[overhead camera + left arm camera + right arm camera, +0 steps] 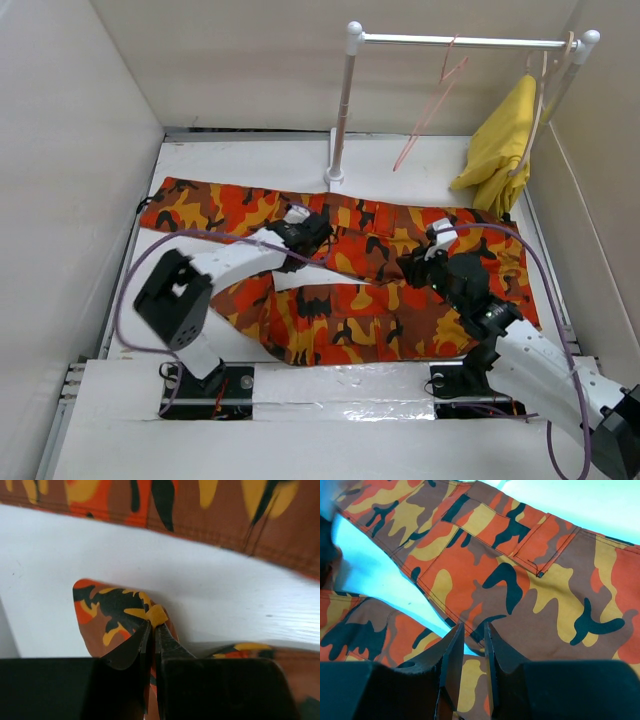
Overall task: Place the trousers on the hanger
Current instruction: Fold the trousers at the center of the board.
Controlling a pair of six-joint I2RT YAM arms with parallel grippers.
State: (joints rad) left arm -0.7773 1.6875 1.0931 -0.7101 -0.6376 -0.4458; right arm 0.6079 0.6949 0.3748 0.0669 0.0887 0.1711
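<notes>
The camouflage trousers (pixel 380 290) lie spread on the white table, legs pointing left. My left gripper (pixel 312 236) is over the gap between the legs, shut on a small raised fold of the near leg; the pinch (pixel 154 624) shows in the left wrist view. My right gripper (pixel 415 266) is above the crotch area. Its jaws (pixel 474 630) stand a narrow gap apart with nothing between them. The pink wire hanger (pixel 430 100) hangs empty on the rail at the back.
A white rail on a post (pixel 342 110) stands at the back of the table. A plain yellow garment (pixel 500 140) on a beige hanger hangs at its right end. Pale walls close in on the left, right and back.
</notes>
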